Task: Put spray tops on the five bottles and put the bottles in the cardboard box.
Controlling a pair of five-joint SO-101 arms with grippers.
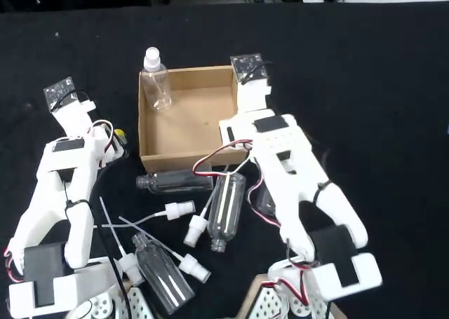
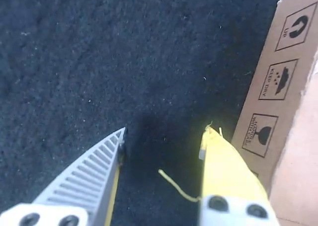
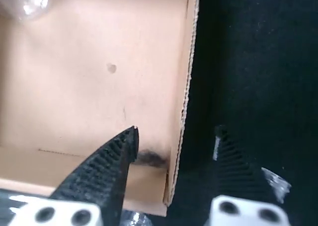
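Bottle (image 1: 156,80) upright in cardboard box (image 1: 189,126) corner

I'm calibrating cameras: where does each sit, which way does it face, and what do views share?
High view: fixed overhead, looking down on table, cardboard box, loose bottles, left arm, right arm.
Left wrist view: on the left arm, looking down past the open left gripper at table beside the box.
Right wrist view: on the right arm, looking down past the open right gripper straddling the box's wall.
All three show the box.
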